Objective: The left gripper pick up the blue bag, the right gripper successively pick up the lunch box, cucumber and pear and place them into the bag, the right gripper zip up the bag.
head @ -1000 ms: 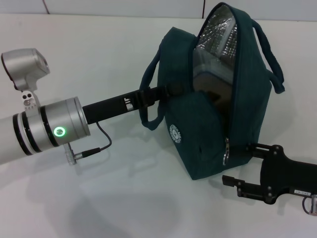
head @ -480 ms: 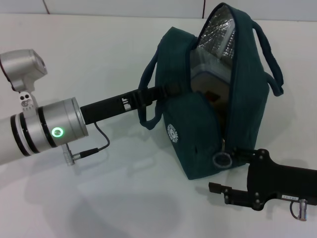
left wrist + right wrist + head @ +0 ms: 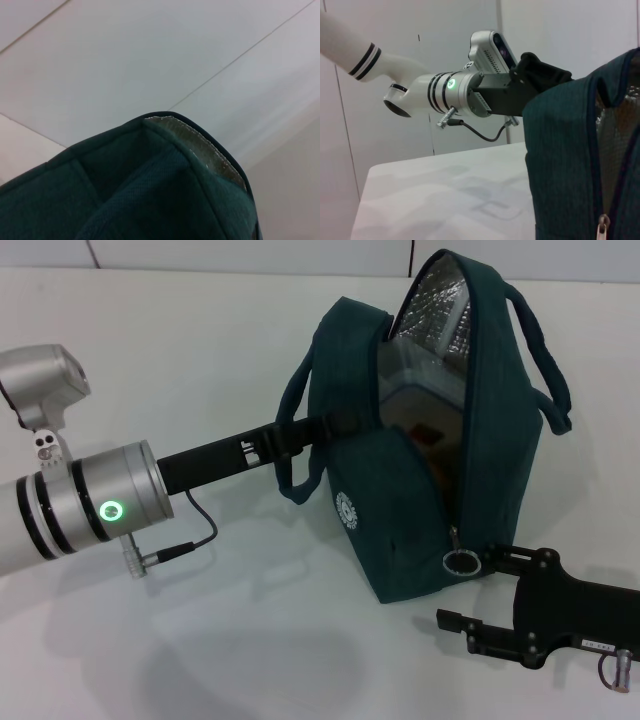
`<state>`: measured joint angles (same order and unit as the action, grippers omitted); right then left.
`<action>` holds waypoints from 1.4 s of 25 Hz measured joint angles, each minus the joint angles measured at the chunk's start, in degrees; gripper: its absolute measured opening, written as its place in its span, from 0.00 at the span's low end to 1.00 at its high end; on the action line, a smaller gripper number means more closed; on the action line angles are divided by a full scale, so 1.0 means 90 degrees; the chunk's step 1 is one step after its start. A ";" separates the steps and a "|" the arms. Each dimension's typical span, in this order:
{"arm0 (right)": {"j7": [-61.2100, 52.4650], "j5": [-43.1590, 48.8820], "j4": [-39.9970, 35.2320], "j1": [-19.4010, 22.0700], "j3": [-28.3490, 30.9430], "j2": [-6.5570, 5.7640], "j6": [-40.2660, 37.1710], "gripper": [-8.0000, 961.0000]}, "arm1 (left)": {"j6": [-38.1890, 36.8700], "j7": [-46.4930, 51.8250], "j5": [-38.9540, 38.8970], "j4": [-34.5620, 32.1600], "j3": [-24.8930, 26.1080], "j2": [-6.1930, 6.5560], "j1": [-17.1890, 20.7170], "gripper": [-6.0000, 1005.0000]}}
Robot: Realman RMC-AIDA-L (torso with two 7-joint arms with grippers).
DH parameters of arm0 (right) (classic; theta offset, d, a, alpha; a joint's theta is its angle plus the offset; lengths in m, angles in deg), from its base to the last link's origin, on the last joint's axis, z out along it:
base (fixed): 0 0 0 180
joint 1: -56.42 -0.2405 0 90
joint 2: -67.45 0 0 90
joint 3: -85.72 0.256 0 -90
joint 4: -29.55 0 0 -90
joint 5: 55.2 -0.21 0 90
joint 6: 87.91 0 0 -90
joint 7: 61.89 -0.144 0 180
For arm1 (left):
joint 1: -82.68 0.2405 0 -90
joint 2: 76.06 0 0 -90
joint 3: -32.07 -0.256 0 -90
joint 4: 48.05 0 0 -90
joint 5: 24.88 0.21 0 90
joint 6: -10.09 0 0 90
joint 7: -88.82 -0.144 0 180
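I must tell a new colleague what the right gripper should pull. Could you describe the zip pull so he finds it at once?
Start from the blue bag standing open on the white table. Follow its zipper down the front edge to the bottom corner by the right gripper. There hangs the zip pull, a silver metal ring, the only shiny thing on the dark fabric.

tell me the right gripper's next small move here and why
Probably nudge the right gripper up toward the ring zip pull to grasp it: the blue bag gapes open with the lunch box inside, while the left gripper holds its side.
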<state>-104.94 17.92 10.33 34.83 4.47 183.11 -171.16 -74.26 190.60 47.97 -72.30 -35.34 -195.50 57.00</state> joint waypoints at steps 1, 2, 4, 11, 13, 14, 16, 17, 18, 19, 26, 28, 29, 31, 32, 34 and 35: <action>0.0000 0.0000 0.0000 0.0000 0.0002 0.0000 0.0003 0.67 | -0.0001 0.0000 0.0000 0.0000 0.0000 0.0000 0.0002 0.06; 0.0000 -0.0009 0.0000 0.0000 0.0004 0.0000 0.0016 0.67 | -0.0002 0.0000 0.0000 0.0000 0.0000 0.0000 0.0005 0.06; 0.0002 -0.0045 0.0000 0.0000 0.0007 0.0000 0.0027 0.67 | -0.0002 0.0000 0.0000 0.0000 0.0000 0.0000 0.0009 0.06; 0.0047 -0.0284 0.0007 -0.0003 0.0007 0.0000 0.0080 0.67 | -0.0003 -0.0003 -0.0001 -0.0003 0.0000 -0.0001 0.0078 0.06; 0.0048 -0.0297 0.0007 -0.0003 -0.0007 0.0000 0.0081 0.66 | -0.0004 -0.0007 0.0005 -0.0003 0.0000 -0.0001 0.0080 0.06; 0.0048 -0.0297 0.0007 -0.0003 -0.0009 0.0000 0.0081 0.61 | -0.0004 -0.0009 0.0008 -0.0003 0.0000 -0.0001 0.0080 0.06; 0.0048 -0.0300 0.0007 -0.0003 -0.0008 -0.0001 0.0081 0.51 | -0.0014 -0.0010 0.0009 -0.0003 0.0000 -0.0001 0.0086 0.06; 0.0048 -0.0300 0.0007 -0.0003 -0.0007 0.0000 0.0081 0.46 | -0.0019 -0.0010 0.0009 -0.0002 0.0000 -0.0001 0.0091 0.06; 0.0048 -0.0301 0.0007 -0.0003 -0.0005 0.0000 0.0081 0.44 | -0.0023 -0.0010 0.0009 -0.0002 0.0000 -0.0001 0.0095 0.06; 0.0048 -0.0302 0.0007 -0.0003 -0.0004 0.0000 0.0081 0.42 | -0.0026 -0.0010 0.0009 -0.0002 0.0000 -0.0001 0.0097 0.06; 0.0048 -0.0385 0.0054 0.0003 -0.0005 0.0000 0.0121 0.34 | -0.0032 -0.0010 0.0019 -0.0006 0.0000 -0.0001 0.0100 0.06; 0.0048 -0.0489 0.0096 0.0004 -0.0005 0.0001 0.0156 0.33 | -0.0032 -0.0010 0.0019 -0.0012 0.0000 -0.0001 0.0100 0.06; 0.0048 -0.0534 0.0105 0.0005 -0.0005 0.0000 0.0172 0.33 | -0.0031 -0.0010 0.0019 -0.0016 0.0000 -0.0001 0.0100 0.06; 0.0048 -0.0567 0.0109 0.0006 -0.0005 0.0001 0.0181 0.33 | -0.0031 -0.0010 0.0017 -0.0022 0.0001 -0.0001 0.0100 0.06; 0.0048 -0.0570 0.0109 0.0006 -0.0005 0.0000 0.0181 0.32 | -0.0030 -0.0010 0.0017 -0.0024 0.0000 -0.0001 0.0100 0.06; 0.0048 -0.0575 0.0109 0.0000 -0.0007 0.0000 0.0181 0.32 | -0.0029 -0.0010 0.0015 -0.0027 0.0000 -0.0001 0.0100 0.06; 0.0048 -0.0576 0.0109 -0.0016 -0.0017 0.0000 0.0181 0.32 | -0.0028 -0.0010 0.0014 -0.0027 0.0000 -0.0001 0.0100 0.06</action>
<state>-104.51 12.73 11.31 34.69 4.32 183.11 -169.53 -74.51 190.51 48.09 -72.55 -35.33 -195.51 57.89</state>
